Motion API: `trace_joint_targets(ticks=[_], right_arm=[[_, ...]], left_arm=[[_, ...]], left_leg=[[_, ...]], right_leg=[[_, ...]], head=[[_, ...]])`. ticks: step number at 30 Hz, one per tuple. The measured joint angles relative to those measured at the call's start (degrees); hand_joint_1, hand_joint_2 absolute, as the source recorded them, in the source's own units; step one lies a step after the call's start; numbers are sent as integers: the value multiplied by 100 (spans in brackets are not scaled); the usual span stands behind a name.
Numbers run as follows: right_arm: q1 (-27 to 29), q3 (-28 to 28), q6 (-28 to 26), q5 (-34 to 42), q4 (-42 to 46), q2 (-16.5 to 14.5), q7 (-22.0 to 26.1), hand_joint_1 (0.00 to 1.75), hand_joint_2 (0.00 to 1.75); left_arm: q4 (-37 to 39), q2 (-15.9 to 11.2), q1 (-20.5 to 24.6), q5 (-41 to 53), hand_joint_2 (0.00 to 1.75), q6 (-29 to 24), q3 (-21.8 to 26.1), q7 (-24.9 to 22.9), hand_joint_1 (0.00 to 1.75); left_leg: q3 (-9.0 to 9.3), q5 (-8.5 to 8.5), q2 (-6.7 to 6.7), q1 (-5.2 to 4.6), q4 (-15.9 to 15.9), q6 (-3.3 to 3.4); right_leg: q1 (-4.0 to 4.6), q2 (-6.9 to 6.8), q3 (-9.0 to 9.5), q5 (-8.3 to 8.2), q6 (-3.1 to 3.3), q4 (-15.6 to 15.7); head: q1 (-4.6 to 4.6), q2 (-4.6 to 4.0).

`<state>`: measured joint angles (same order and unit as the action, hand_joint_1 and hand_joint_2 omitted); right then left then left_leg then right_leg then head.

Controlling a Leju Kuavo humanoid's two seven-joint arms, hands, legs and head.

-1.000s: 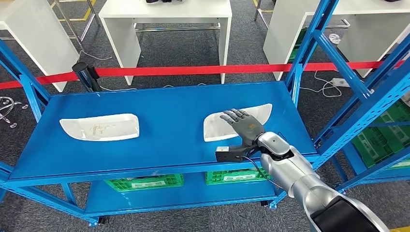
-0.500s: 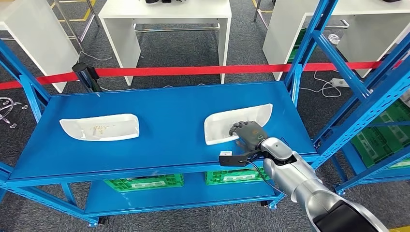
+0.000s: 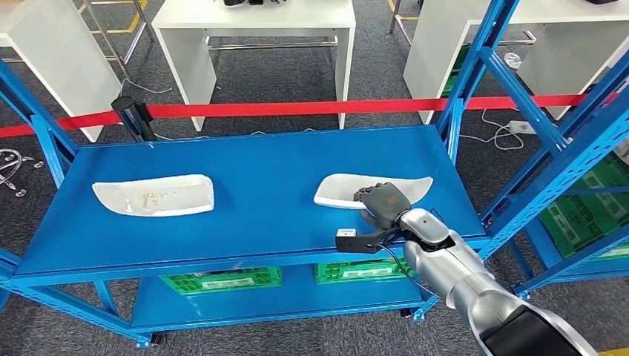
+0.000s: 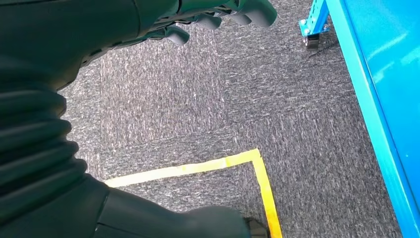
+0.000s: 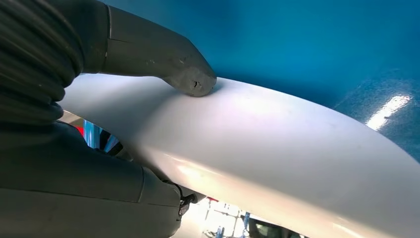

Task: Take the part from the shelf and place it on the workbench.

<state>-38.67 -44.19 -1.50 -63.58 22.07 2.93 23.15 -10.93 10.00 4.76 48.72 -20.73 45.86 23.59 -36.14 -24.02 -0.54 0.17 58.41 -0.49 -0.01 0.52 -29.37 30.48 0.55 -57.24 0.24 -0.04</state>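
- Shelf [image 3: 252, 185]: blue metal rack, glossy top deck; lower deck under it carries green crates [image 3: 222, 279] at about 6 o'clock of the deck.
- Floor [image 4: 198, 114]: dark grey carpet with a yellow tape corner [image 4: 247, 163] in the left wrist view, beside a shelf leg on a caster.
- Right arm enters from 5 o'clock, silver, forearm angled up toward the deck's near right part.
- Right hand [image 3: 382, 202]: knuckles up, fingers curled over the near edge of the part [image 3: 348, 190]; right wrist view shows the thick thumb [image 5: 190, 79] pressing on the white curved face, so it is grasping the part.
- Part: white, shallow, elongated shell at about 3 o'clock of the deck, tilted, near edge raised off the blue.
- Second white part [image 3: 153, 195] lies flat at 9 o'clock of the deck, well apart from the hand.
- Left hand [image 4: 218, 15]: hangs over the carpet, dark fingers loosely curled with nothing in them.
- Beyond the shelf at 12 o'clock: red barrier tape [image 3: 311, 108] on a black post [image 3: 133, 116], then white tables [image 3: 256, 37] and more blue racking at 2 o'clock.
- Versus 0.5 s ago: part then lay flat showing its full face; now tipped and looks thinner. Hand has closed tighter on it. Left part unchanged.
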Motion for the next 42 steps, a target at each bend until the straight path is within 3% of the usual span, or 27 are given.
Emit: trace_joint_targets(ticks=[19,26,34,42], right_arm=[[-84,7,-364,106,-9,-11,-127,175,175],[-549,84,-634,87,44,18,-290,175,175],[-1223,218,-1018,36,628,-206,-395,175,175],[-1103,281,-1314,-222,1496,-392,-603,175,175]], left_arm=[[0,-19,10,-4,175,-254,14,-102,0],[2,-19,7,16,175,-351,98,-267,0],[1,-18,24,41,175,-393,138,-407,0],[1,-16,47,81,175,-409,139,-517,0]], left_leg=[[-2,0,-1,-1,0,0],[-7,1,0,-3,0,-1],[-5,1,-2,1,-1,-2],[-5,1,-4,1,-5,-3]], right_leg=[[0,0,-2,0,0,-1],[-1,-1,-1,-4,-3,-4],[2,-2,-6,-1,1,-10],[2,-6,-11,4,7,-11]], head=[[0,0],[0,0],[-1,0],[-2,0]])
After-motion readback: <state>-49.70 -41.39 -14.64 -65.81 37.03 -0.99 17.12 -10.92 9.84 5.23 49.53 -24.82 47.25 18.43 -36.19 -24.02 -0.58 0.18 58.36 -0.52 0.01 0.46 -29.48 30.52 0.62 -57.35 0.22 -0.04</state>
